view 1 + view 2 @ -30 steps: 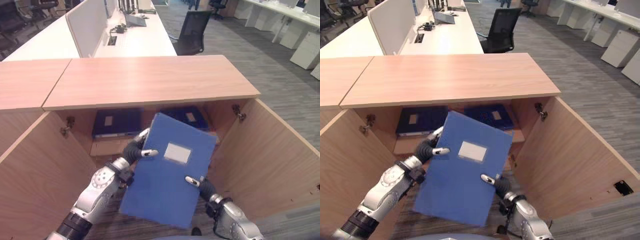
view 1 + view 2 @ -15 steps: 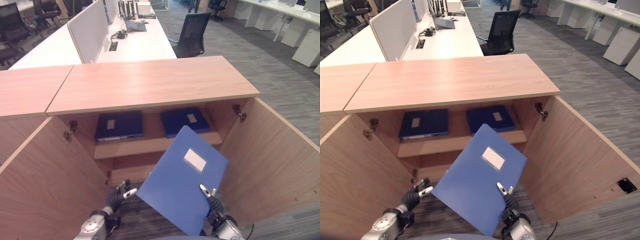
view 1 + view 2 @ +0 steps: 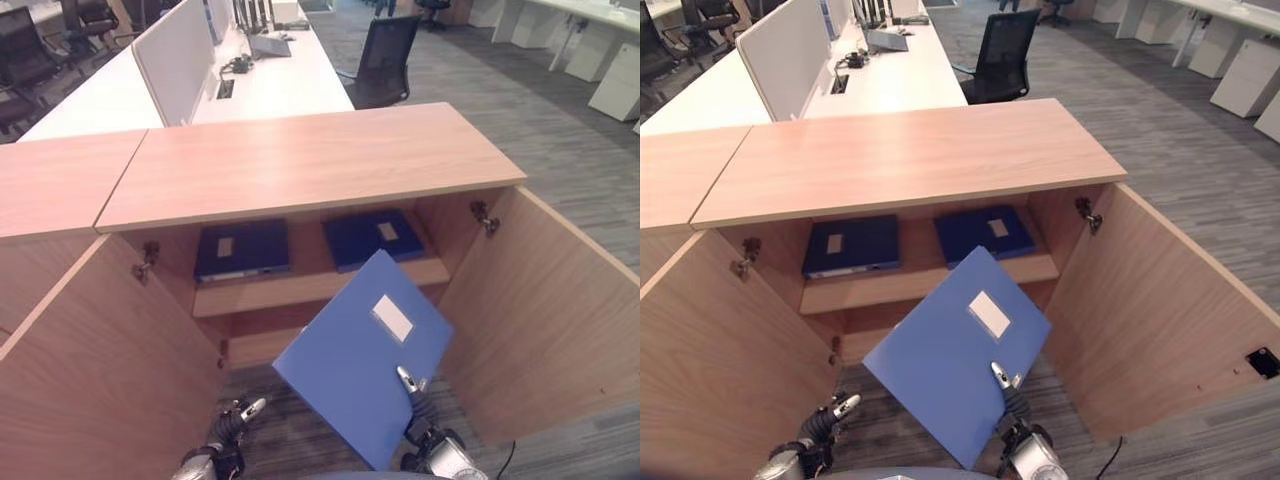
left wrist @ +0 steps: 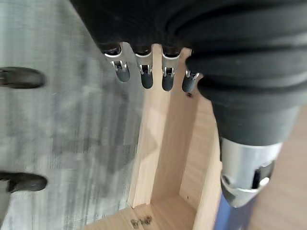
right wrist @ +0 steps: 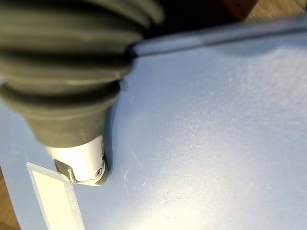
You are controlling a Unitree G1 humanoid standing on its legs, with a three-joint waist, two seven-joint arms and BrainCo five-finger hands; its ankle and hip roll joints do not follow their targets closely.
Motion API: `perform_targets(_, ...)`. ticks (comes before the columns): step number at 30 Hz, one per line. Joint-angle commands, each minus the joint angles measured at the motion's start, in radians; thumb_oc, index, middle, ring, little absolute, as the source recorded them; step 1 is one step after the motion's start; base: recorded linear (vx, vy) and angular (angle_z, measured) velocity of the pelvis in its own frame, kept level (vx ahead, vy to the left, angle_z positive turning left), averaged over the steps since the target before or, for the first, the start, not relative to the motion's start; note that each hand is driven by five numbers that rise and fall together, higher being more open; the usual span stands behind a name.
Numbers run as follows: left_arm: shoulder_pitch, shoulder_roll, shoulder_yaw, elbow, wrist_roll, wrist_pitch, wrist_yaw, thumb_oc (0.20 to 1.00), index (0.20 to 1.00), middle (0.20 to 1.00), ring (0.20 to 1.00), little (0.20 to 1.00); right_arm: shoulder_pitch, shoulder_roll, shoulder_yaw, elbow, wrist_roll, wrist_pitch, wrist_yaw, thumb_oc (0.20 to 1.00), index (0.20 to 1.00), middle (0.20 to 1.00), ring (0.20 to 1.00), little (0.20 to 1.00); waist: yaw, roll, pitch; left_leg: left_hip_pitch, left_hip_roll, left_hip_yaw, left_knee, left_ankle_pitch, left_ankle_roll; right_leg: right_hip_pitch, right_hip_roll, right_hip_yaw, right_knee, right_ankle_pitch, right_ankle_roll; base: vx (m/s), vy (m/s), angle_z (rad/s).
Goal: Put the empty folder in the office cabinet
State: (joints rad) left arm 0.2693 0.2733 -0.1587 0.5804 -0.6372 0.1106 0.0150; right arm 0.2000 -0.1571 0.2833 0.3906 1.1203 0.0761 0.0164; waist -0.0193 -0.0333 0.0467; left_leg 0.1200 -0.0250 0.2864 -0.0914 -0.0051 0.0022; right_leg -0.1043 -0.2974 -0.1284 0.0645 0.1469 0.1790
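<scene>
Left eye view: office cabinet with both doors swung open; two dark blue folders lie flat, side by side, on its upper shelf. A desk with a white divider and a black office chair stand behind the cabinet.

Right hand low, in front of the open cabinet, thumb pressed on the face of the blue folder (pinch grip, fingers hidden behind it). The folder is tilted, label up, in front of the lower compartment and part of the shelf edge.

Left hand low near the left door, fingers relaxed and straight, holding nothing, apart from the folder.
</scene>
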Motion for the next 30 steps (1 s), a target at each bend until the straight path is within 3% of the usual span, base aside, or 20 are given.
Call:
perform_targets(1, -0.020, -0.002, 0.033, -0.037, -0.044, -0.018, 0.026, 1.000, 1.000, 1.000, 1.000, 1.000, -0.075, 0.031, 0.007, -0.129, 0.050, -0.029, 0.027, 0.200, 0.200, 0.200, 0.200, 0.200, 0.014, 0.006, 0.072, -0.007, -0.034, -0.128, 0.004, -0.076, 0.056, 0.031, -0.068, -0.046, 0.082, 0.068, 0.046, 0.04, -0.109, -0.29)
perform_targets(2, -0.043, -0.019, 0.049, 0.110, 0.009, -0.017, 0.026, 1.000, 1.000, 1.000, 1.000, 1.000, -0.103, 0.022, 0.019, -0.144, 0.062, -0.037, 0.033, 0.200, 0.200, 0.200, 0.200, 0.200, 0.017, 0.014, 0.080, -0.009, -0.023, -0.112, 0.004, -0.071, 0.044, 0.024, -0.075, -0.065, 0.028, 0.102, 0.048, 0.03, -0.107, -0.22)
perform_targets(7, -0.102, -0.054, 0.110, 0.337, 0.152, -0.039, 0.053, 1.000, 1.000, 1.000, 1.000, 1.000, -0.129, 0.013, 0.024, -0.144, 0.065, -0.057, 0.045, 0.200, 0.200, 0.200, 0.200, 0.200, 0.016, 0.021, 0.081, -0.013, 0.009, -0.097, 0.004, -0.065, 0.022, -0.017, -0.060, -0.061, -0.066, 0.116, 0.051, 0.06, -0.152, -0.09)
perform_targets(8, -0.143, -0.075, 0.163, 0.467, 0.219, -0.055, 0.089, 1.000, 1.000, 1.000, 1.000, 1.000, -0.136, 0.012, 0.022, -0.133, 0.069, -0.063, 0.050, 0.200, 0.200, 0.200, 0.200, 0.200, 0.015, 0.016, 0.078, -0.013, 0.019, -0.092, 0.004, -0.063, 0.009, -0.037, -0.058, -0.070, -0.103, 0.132, 0.053, 0.14, -0.193, -0.18)
perform_targets(10, -0.158, -0.082, 0.183, 0.525, 0.263, -0.062, 0.100, 1.000, 1.000, 1.000, 1.000, 1.000, -0.136, 0.010, 0.014, -0.118, 0.070, -0.071, 0.052, 0.200, 0.200, 0.200, 0.200, 0.200, 0.014, 0.008, 0.073, -0.009, 0.020, -0.097, 0.004, -0.065, 0.001, -0.024, -0.052, -0.075, -0.125, 0.114, 0.050, 0.21, -0.265, -0.09)
perform_targets(11, -0.172, -0.089, 0.232, 0.649, 0.278, -0.075, 0.113, 1.000, 1.000, 1.000, 1.000, 1.000, -0.135, 0.002, 0.003, -0.088, 0.078, -0.085, 0.062, 0.200, 0.200, 0.200, 0.200, 0.200, 0.013, -0.005, 0.059, 0.005, 0.052, -0.108, 0.004, -0.062, -0.030, -0.015, -0.035, -0.080, -0.098, 0.100, 0.048, 0.20, -0.260, 0.03)
perform_targets(12, -0.172, -0.089, 0.233, 0.650, 0.278, -0.075, 0.113, 1.000, 1.000, 1.000, 1.000, 1.000, -0.135, 0.002, 0.003, -0.088, 0.078, -0.085, 0.062, 0.200, 0.200, 0.200, 0.200, 0.200, 0.013, -0.006, 0.057, 0.002, 0.051, -0.108, 0.004, -0.061, -0.030, -0.017, -0.036, -0.079, -0.098, 0.101, 0.048, 0.26, -0.367, 0.06)
perform_targets(17, -0.171, -0.090, 0.211, 0.680, 0.312, -0.086, 0.096, 1.000, 1.000, 1.000, 1.000, 1.000, -0.140, -0.056, 0.016, -0.083, 0.053, -0.095, 0.087, 0.200, 0.200, 0.200, 0.200, 0.200, -0.002, 0.029, 0.038, 0.001, 0.162, -0.127, 0.004, -0.026, -0.092, 0.002, 0.044, -0.121, -0.061, -0.030, -0.010, 0.16, -0.293, 0.16)
perform_targets(20, -0.170, -0.084, 0.186, 0.645, 0.307, -0.096, 0.093, 1.000, 1.000, 1.000, 1.000, 1.000, -0.150, -0.081, 0.026, -0.076, 0.039, -0.103, 0.087, 0.200, 0.200, 0.200, 0.200, 0.200, 0.001, 0.049, 0.035, 0.005, 0.229, -0.111, 0.004, 0.009, -0.127, 0.002, 0.112, -0.112, -0.028, -0.108, -0.052, 0.19, -0.338, 0.09)
perform_targets(22, -0.170, -0.070, 0.159, 0.601, 0.326, -0.100, 0.090, 1.000, 1.000, 1.000, 1.000, 1.000, -0.154, -0.096, 0.029, -0.064, 0.033, -0.110, 0.079, 0.200, 0.200, 0.200, 0.200, 0.200, 0.009, 0.051, 0.053, -0.039, 0.279, -0.107, 0.101, 0.065, -0.129, 0.017, 0.149, -0.105, -0.013, -0.155, -0.088, 0.13, -0.343, -0.02)
perform_targets(24, -0.176, -0.057, 0.133, 0.565, 0.342, -0.101, 0.092, 1.000, 1.000, 1.000, 1.000, 1.000, -0.154, -0.107, 0.022, -0.042, 0.032, -0.119, 0.074, 0.200, 0.200, 0.200, 0.200, 0.200, 0.022, 0.040, 0.090, -0.128, 0.314, -0.135, 0.274, 0.123, -0.122, 0.052, 0.173, -0.116, -0.009, -0.194, -0.120, 0.07, -0.335, 0.19)
perform_targets(27, -0.166, -0.041, 0.120, 0.523, 0.352, -0.111, 0.105, 1.000, 1.000, 1.000, 1.000, 1.000, -0.169, -0.121, 0.016, -0.027, 0.026, -0.128, 0.058, 0.200, 0.200, 0.200, 0.200, 0.200, 0.035, 0.022, 0.125, -0.232, 0.314, -0.103, 0.419, 0.114, -0.085, 0.071, 0.175, -0.137, -0.003, -0.225, -0.147, 0.06, -0.221, 0.34)
perform_targets(29, -0.174, -0.045, 0.127, 0.572, 0.366, -0.121, 0.112, 1.000, 1.000, 1.000, 1.000, 1.000, -0.189, -0.147, 0.010, -0.035, -0.005, -0.133, 0.050, 0.200, 0.200, 0.200, 0.200, 0.200, 0.043, 0.009, 0.136, -0.346, 0.238, -0.105, 0.358, 0.060, -0.081, 0.070, 0.153, -0.147, -0.021, -0.216, -0.135, 0.07, -0.031, 0.22)
perform_targets(30, -0.174, -0.045, 0.127, 0.572, 0.366, -0.121, 0.112, 1.000, 1.000, 1.000, 1.000, 1.000, -0.189, -0.147, 0.010, -0.035, -0.005, -0.133, 0.050, 0.200, 0.200, 0.200, 0.200, 0.200, 0.043, 0.009, 0.136, -0.346, 0.237, -0.105, 0.358, 0.060, -0.080, 0.069, 0.152, -0.147, -0.021, -0.216, -0.135, 0.07, 0.057, 0.31)
